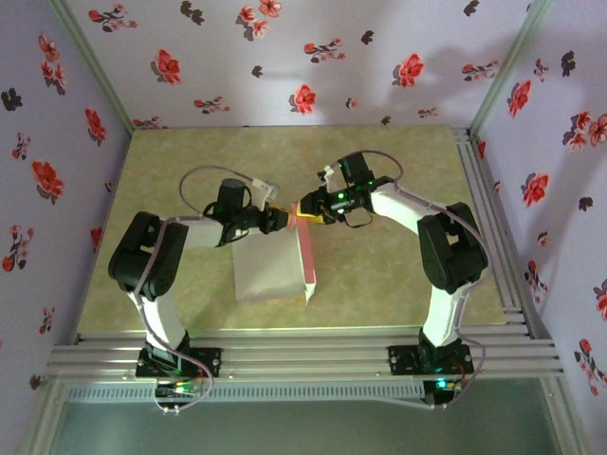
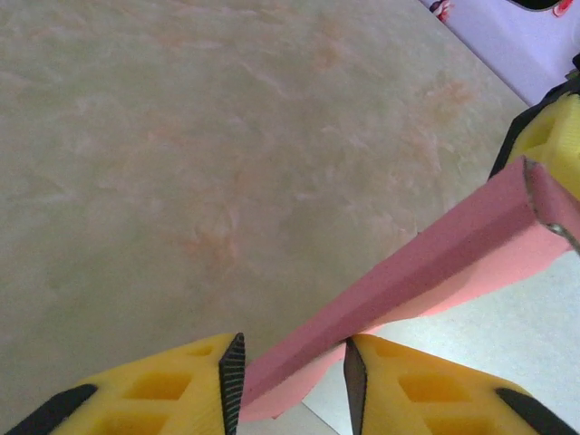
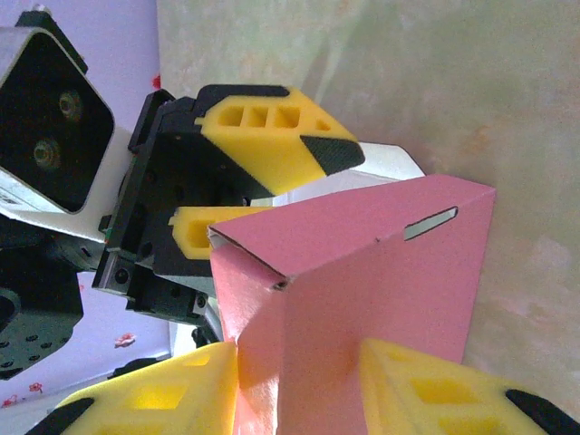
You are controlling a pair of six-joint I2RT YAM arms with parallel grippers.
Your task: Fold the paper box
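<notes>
Your left hand (image 2: 290,381) stands astride the raised pink wall of the paper box (image 1: 270,270), with one yellow finger on each side of the card. Whether the pads press the card or only stand beside it, I cannot tell. Your right hand (image 3: 299,385) comes from the opposite side and pinches the far end of the same wall, just where the card turns a corner into a short end flap.

The box lies on the tabletop (image 1: 408,275) between the two arms. Its pale grey-white panel is flat, and the pink wall stands up along its right edge. Both hands meet at the far end of this wall.

I think this arrangement has a reason. Thin card springs back, so one hand holds the long wall upright while the other bends the end flap around it. A narrow slot (image 3: 430,222) is cut near the top edge of the flap, probably to receive a tab. The folding looks to me only begun, since only this one wall stands up, as far as the top view lets me judge.
</notes>
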